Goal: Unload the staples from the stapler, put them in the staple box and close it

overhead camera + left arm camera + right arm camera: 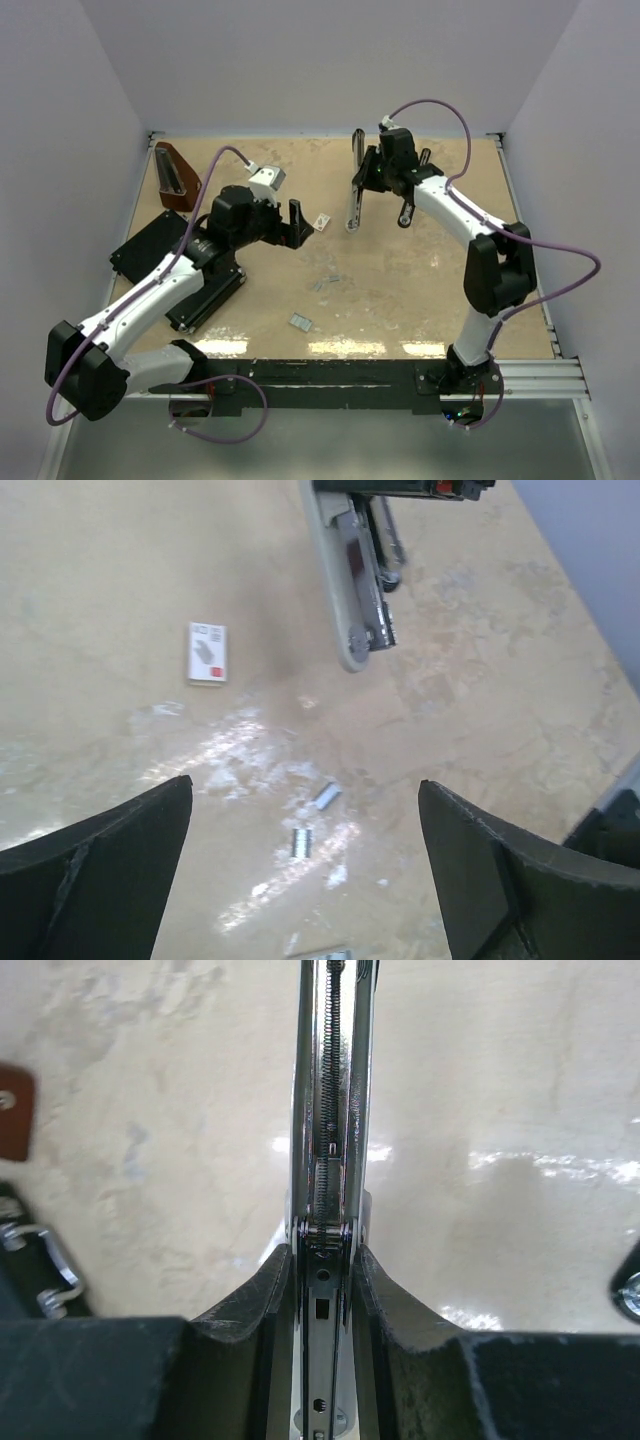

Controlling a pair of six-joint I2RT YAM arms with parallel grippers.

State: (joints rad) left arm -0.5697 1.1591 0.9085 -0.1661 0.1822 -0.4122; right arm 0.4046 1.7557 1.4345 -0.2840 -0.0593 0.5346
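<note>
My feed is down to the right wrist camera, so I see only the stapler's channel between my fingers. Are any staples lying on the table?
Observer: Yes, several loose staples lie on the table, toward the arm bases from the stapler.
Operator: Where is the left gripper?
Observer: The left gripper hovers open and empty, left of the stapler.
Operator: Anything between them?
Observer: A small white box lies flat on the table there.

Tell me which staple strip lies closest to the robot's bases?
The lone strip near the table front edge; the other strips lie farther back, mid-table.
</note>
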